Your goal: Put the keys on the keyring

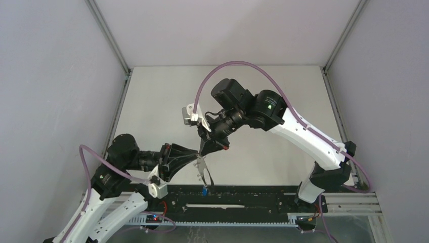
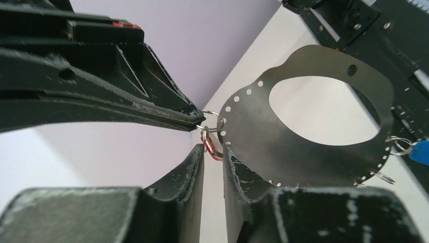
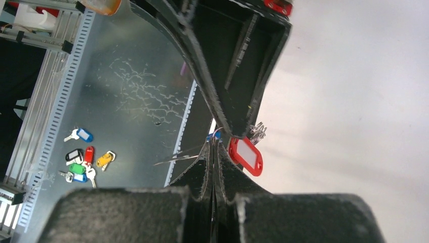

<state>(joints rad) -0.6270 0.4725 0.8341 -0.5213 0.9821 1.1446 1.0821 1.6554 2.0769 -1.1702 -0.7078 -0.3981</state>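
Note:
The keyring (image 2: 283, 147) is a thin grey metal ring plate with small holes along its rim. It hangs in the air between both grippers, and it also shows in the top view (image 1: 202, 172). My right gripper (image 3: 213, 144) is shut on a small split ring at the keyring's rim. Its tip also shows in the left wrist view (image 2: 195, 117), with the small split ring (image 2: 212, 120). My left gripper (image 2: 212, 148) is closing on the red key (image 2: 211, 147), which touches the rim. The red key (image 3: 246, 156) lies next to my right fingers. The blue key (image 2: 420, 152) hangs from the keyring's lower rim (image 1: 204, 191).
Several spare keys with coloured heads (image 3: 83, 157) lie on the metal floor below the table's near edge. A black slotted rail (image 1: 253, 198) runs along that edge under the hanging keyring. Grey walls close in the table on the left, right and back.

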